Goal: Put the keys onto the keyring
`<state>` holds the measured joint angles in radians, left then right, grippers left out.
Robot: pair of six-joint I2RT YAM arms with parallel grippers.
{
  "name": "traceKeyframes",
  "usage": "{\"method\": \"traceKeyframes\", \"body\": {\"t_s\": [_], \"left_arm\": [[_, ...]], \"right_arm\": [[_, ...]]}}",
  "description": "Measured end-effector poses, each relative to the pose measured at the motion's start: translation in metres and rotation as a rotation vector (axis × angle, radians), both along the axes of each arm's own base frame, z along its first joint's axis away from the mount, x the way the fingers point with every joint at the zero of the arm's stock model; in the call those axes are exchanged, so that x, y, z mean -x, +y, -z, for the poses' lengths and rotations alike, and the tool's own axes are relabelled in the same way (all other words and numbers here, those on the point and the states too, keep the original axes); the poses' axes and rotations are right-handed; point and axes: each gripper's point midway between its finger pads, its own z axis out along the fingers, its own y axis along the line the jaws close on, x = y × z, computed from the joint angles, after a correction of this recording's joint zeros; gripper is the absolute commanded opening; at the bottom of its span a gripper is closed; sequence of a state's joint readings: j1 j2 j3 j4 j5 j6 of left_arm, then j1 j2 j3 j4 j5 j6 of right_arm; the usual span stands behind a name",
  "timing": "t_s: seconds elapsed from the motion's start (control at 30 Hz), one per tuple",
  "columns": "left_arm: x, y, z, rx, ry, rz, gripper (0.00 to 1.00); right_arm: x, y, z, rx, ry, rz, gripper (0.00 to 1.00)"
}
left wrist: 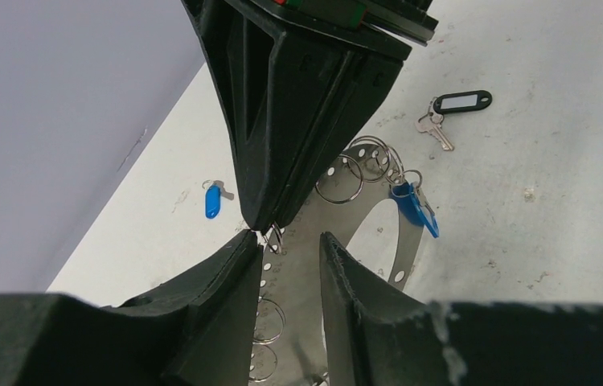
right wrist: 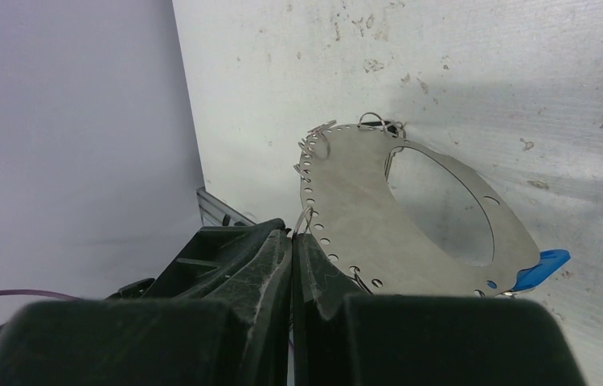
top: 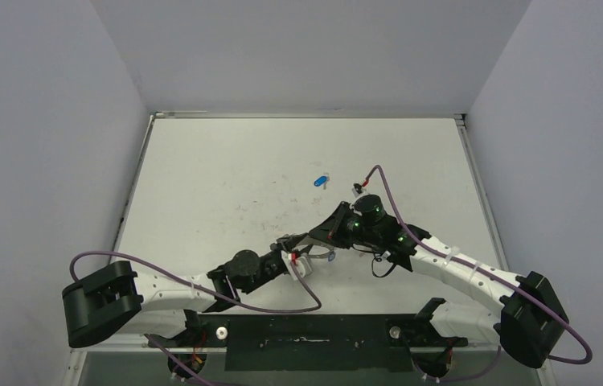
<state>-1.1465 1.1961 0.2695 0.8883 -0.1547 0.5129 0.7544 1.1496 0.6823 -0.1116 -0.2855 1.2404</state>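
The keyring [right wrist: 363, 201] is a flat silver oval plate with holes and small wire loops along its edge. It is held up off the table where the two arms meet [top: 322, 251]. My right gripper [right wrist: 292, 233] is shut on one small loop at the plate's rim, and its black fingers [left wrist: 282, 121] come down from above in the left wrist view. My left gripper [left wrist: 290, 239] is open, and the plate's band [left wrist: 306, 273] shows in the gap. One blue key [left wrist: 415, 209] hangs on the keyring. A second blue key [top: 320, 180] and a black-tagged key [left wrist: 459, 103] lie loose on the table.
The white table [top: 226, 177] is scuffed and has grey walls on three sides. The loose blue key lies just beyond the grippers, toward the far side. Purple cables [top: 379, 173] loop off both arms. A dark mounting bar [top: 306, 342] runs along the near edge.
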Motion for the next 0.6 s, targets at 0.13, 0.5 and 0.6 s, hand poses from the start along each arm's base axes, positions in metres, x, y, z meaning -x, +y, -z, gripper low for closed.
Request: {"method": "traceKeyframes", "body": {"t_s": [0.13,0.5,0.6], "left_arm": [[-0.005,-0.001,0.001,-0.002,0.004,-0.025,0.27],[-0.013,0.002,0.0,0.009,0.009,-0.082,0.0],[-0.013,0.003,-0.001,0.014,0.01,-0.087,0.0]], "right_arm": [[0.0,0.001,0.001,-0.011,0.005,0.002,0.0],[-0.001,0.003,-0.001,-0.031,0.007,0.01,0.06],[-0.001,0.003,-0.002,-0.036,0.002,0.01,0.14]]}}
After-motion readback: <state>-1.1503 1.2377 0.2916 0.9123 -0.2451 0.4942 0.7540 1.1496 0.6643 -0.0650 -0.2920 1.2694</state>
